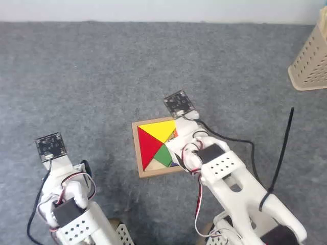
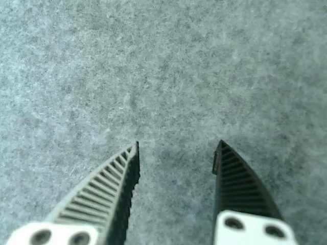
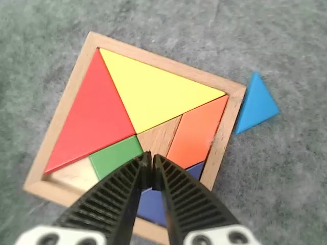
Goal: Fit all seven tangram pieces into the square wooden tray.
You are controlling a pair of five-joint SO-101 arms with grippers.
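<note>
**High view.** The square wooden tray (image 1: pixel 137 150) lies on the grey carpet (image 1: pixel 102 76), turned slightly out of line with the table's far edge. The yellow triangle (image 1: pixel 161 130) has its long edge along the far wall. The red triangle (image 1: pixel 147 145) has its long edge along the adjoining wall, and a green square (image 1: pixel 164 154) sits beside it. The right arm (image 1: pixel 225 171) covers the tray's other side. The left arm (image 1: pixel 71 209) stands well apart from the tray. A slatted basket (image 1: pixel 311 56) sits at the far corner.

**Right wrist view.** Here we see what that arm hides. An orange parallelogram (image 3: pixel 196 132) has its long axis parallel to the tray wall (image 3: pixel 224 133). A dark blue piece (image 3: pixel 150 206) lies partly under the fingers, and a plain wooden triangle piece is at the centre. In the corner next to the green square we note a pale triangle (image 3: pixel 71 176); we cannot tell whether it is a piece or bare floor. A light blue triangle (image 3: pixel 257 104) lies on the carpet just outside the tray. Its long edge faces the wall and its right-angle corner points away. The right gripper (image 3: pixel 152 155) hangs over the tray, its fingers nearly together with nothing between them.

**Left wrist view.** The left gripper (image 2: pixel 179 153) is spread wide above bare carpet, holding nothing.
</note>
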